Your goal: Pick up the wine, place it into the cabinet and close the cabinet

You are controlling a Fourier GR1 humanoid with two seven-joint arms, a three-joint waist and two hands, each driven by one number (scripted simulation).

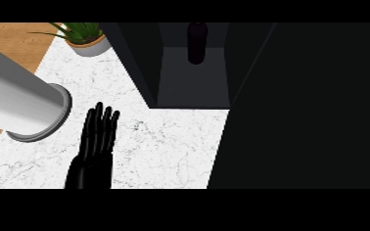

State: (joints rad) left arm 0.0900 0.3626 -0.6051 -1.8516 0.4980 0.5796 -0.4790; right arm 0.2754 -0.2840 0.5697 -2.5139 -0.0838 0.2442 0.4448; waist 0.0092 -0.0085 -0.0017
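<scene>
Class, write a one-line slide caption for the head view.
Wine bottle stands inside the open cabinet; left robot hand rests open on the marble counter.

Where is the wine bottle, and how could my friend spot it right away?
Look at the big dark cabinet at the top of the white marble counter. Inside, at the back of its grey floor, stands the wine bottle. It is the only thing in there: tall, slim and dark purple, unlike the leafy potted plant outside.

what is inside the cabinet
A dark wine bottle stands at the back of the cabinet. The big black door at right covers anything behind it.
</scene>
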